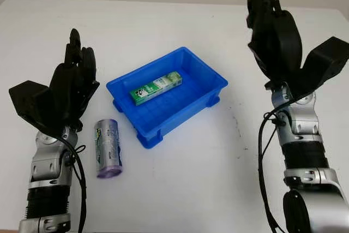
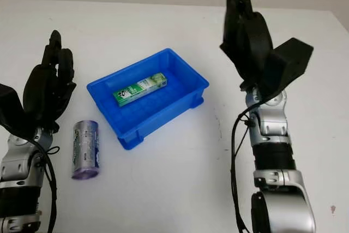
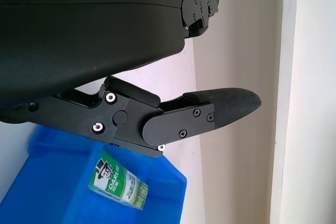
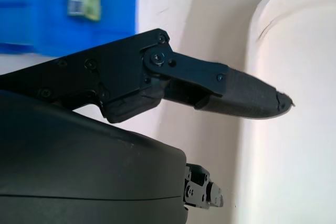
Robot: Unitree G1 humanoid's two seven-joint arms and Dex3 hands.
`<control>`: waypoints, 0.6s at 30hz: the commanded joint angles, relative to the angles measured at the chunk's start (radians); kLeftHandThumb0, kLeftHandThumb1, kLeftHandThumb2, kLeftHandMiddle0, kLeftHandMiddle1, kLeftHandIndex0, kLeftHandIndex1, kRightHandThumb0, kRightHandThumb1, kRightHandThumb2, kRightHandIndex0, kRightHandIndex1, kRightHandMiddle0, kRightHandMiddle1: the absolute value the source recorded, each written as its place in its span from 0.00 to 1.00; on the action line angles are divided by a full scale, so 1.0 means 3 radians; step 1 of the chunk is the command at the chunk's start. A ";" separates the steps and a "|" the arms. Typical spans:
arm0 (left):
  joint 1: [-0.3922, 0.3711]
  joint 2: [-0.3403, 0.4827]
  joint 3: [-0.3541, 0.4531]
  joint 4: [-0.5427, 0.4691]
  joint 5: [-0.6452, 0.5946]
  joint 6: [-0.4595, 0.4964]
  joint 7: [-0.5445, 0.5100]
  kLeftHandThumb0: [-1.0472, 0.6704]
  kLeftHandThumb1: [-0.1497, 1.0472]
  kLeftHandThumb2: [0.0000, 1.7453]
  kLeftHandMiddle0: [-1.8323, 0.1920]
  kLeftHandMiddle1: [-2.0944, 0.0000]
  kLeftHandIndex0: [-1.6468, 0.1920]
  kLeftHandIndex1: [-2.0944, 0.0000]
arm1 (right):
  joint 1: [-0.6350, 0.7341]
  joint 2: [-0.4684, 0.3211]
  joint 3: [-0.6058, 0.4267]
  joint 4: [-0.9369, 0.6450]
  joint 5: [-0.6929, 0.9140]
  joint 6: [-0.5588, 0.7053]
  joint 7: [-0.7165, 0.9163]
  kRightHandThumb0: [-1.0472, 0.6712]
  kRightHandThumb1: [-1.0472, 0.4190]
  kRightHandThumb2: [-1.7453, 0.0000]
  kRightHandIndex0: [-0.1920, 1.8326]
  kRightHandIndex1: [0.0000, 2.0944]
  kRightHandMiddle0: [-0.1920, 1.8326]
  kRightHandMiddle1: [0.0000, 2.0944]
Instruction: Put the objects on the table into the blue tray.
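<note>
Blue plastic tray sits mid-surface, holding a green-and-white box whose label reads "DARLIE" in the left wrist view. Left of the tray, just beside its near corner, a silver-purple cylinder lies on its side on the white surface; its print is unreadable. Left hand hovers open beside it, right hand open, raised right of the tray, with bare surface between.
</note>
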 commanded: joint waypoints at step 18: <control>0.0003 0.0122 0.0032 -0.0006 0.0020 -0.0220 -0.0150 0.21 1.00 0.33 0.99 0.99 0.98 0.99 | 0.0385 0.0085 -0.0108 -0.0196 -0.0022 0.0514 0.0045 0.15 0.00 0.52 0.00 0.00 0.00 0.00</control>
